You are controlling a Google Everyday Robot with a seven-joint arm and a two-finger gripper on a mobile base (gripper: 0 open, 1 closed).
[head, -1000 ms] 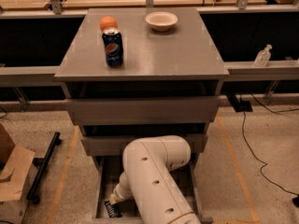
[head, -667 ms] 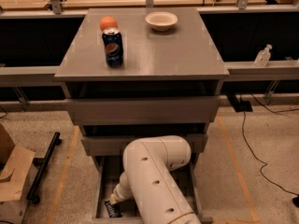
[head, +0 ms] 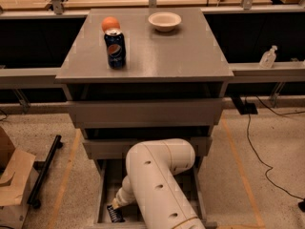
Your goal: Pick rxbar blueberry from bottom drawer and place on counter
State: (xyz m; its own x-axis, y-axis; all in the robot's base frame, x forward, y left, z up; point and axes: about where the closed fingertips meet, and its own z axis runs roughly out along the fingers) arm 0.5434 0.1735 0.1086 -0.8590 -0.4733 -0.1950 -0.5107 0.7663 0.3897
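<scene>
The bottom drawer (head: 106,190) is pulled open at the foot of the grey cabinet. My white arm (head: 159,185) reaches down into it and hides most of the inside. The gripper (head: 116,208) is low at the drawer's front left, right at the rxbar blueberry (head: 115,214), a small dark bar with white lettering lying on the drawer floor. The counter (head: 167,46) above holds other items.
On the counter stand a blue Pepsi can (head: 115,48), an orange (head: 110,23) behind it and a white bowl (head: 165,21). A cardboard box (head: 12,185) and a black bar (head: 44,170) lie on the floor at left. Cables (head: 259,147) trail at right.
</scene>
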